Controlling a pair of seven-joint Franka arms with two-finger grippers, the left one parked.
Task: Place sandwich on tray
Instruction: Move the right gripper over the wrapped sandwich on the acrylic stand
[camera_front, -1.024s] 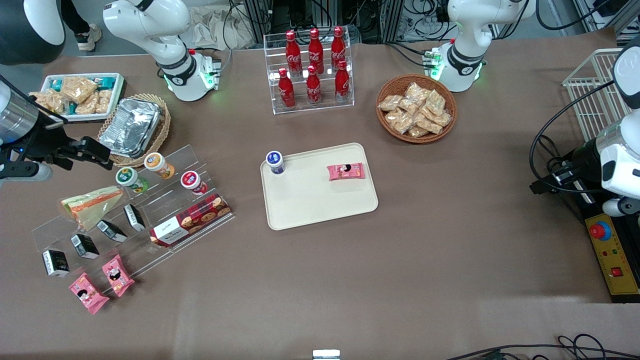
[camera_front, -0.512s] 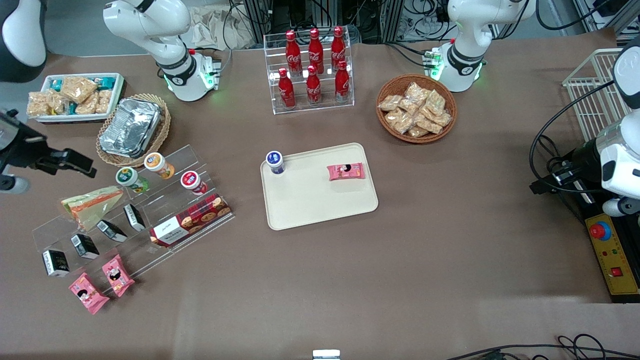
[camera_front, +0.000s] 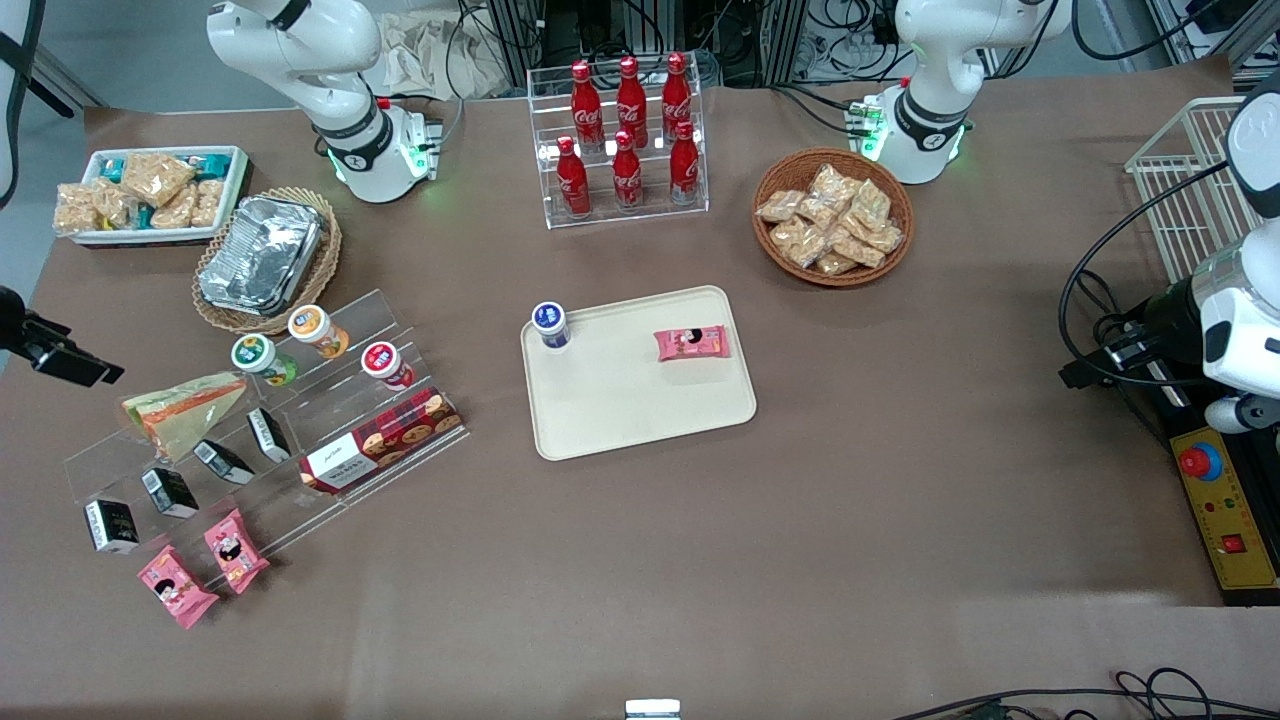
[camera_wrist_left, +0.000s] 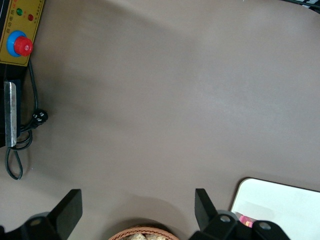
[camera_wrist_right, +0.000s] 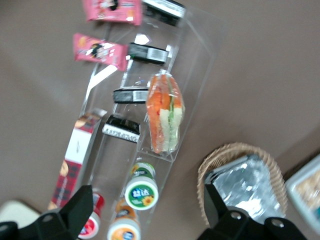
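Note:
The sandwich (camera_front: 185, 408), a clear-wrapped wedge with orange and green filling, lies on the top step of a clear acrylic stand (camera_front: 300, 420). In the right wrist view the sandwich (camera_wrist_right: 164, 112) shows on that stand, well below the camera. My gripper (camera_front: 75, 360) hangs at the table's edge on the working arm's end, above and beside the sandwich, mostly out of the front view. The gripper (camera_wrist_right: 147, 195) is open, with its two fingers wide apart and nothing between them. The beige tray (camera_front: 630, 400) lies mid-table, with its corner (camera_wrist_left: 280, 200) in the left wrist view.
On the tray stand a blue-lidded cup (camera_front: 550, 323) and a pink packet (camera_front: 692, 343). The stand also holds three lidded cups (camera_front: 318, 330), a cookie box (camera_front: 380, 440) and black cartons (camera_front: 165, 490). A foil container in a wicker basket (camera_front: 262, 255) sits farther from the front camera.
My gripper has pulled away from over the stand toward the working arm's end of the table and nearly left the front view. The sandwich has not moved.

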